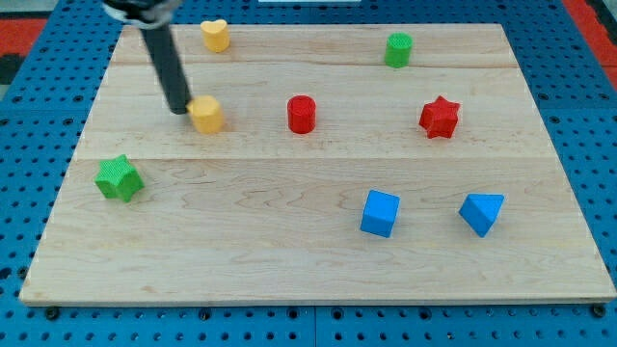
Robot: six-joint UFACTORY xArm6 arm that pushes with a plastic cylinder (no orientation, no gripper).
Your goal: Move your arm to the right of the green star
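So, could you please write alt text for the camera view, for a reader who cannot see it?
My tip touches the left side of a yellow block on a wooden board, above and right of the green star. Also there: a yellow heart, green cylinder, red cylinder, red star, blue cube and blue wedge.
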